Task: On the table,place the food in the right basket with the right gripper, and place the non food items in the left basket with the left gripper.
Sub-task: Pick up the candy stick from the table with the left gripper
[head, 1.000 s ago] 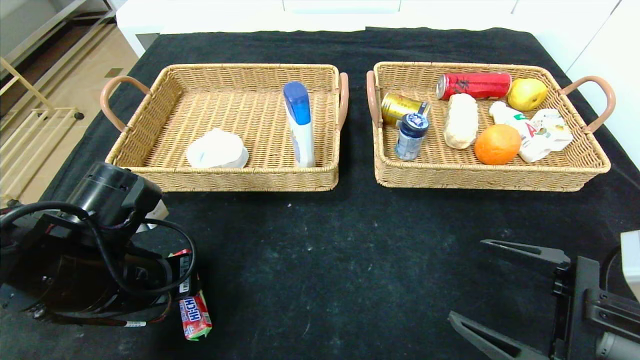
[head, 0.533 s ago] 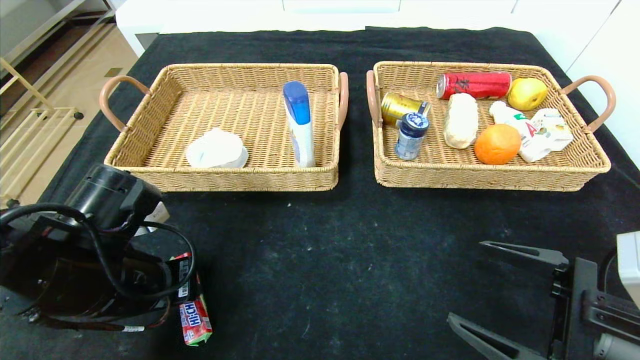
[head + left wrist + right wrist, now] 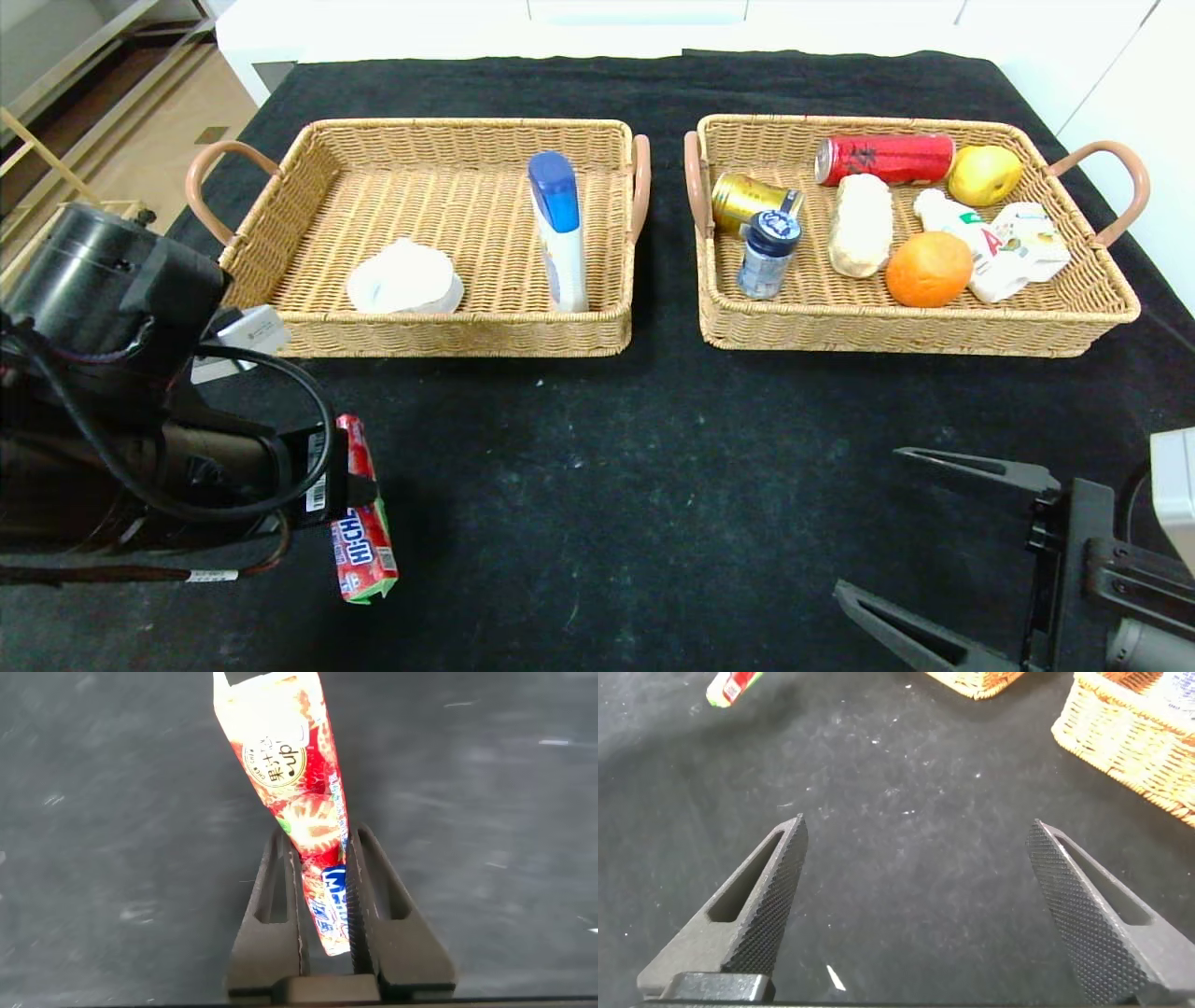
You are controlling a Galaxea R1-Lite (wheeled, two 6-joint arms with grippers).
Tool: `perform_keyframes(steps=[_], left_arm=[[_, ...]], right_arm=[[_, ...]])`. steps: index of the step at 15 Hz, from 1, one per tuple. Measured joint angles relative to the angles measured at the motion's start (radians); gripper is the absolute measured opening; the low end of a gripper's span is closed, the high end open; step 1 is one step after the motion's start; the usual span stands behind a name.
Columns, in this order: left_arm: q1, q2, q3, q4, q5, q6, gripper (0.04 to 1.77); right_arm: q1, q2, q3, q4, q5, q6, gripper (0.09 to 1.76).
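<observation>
2 wicker baskets sit side by side at the far end of the black table, with a narrow gap between their inner handles. Starting on the left, the left gripper is near the table's front-left corner, fingers pinched tight on a red Hi-Chew candy pack, which sticks out past the fingertips. The pack hangs short of the left basket, whose front rim is well ahead of it. Inside are a white wad and a blue-capped bottle by the right wall. Lots of bare cloth in the middle. The right basket holds cans, fruit and wrappers. The right gripper sits at the front right, fingers spread wide, gripping nothing.
</observation>
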Motion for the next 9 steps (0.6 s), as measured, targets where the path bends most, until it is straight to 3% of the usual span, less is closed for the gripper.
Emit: perform_keyframes(steps=[9], left_arm=[[-0.249,0.102,-0.145,-0.073,0.004,0.012,0.33]], right_arm=[[0.0,-0.007,-0.001,-0.001,0.0,0.0,1.71]])
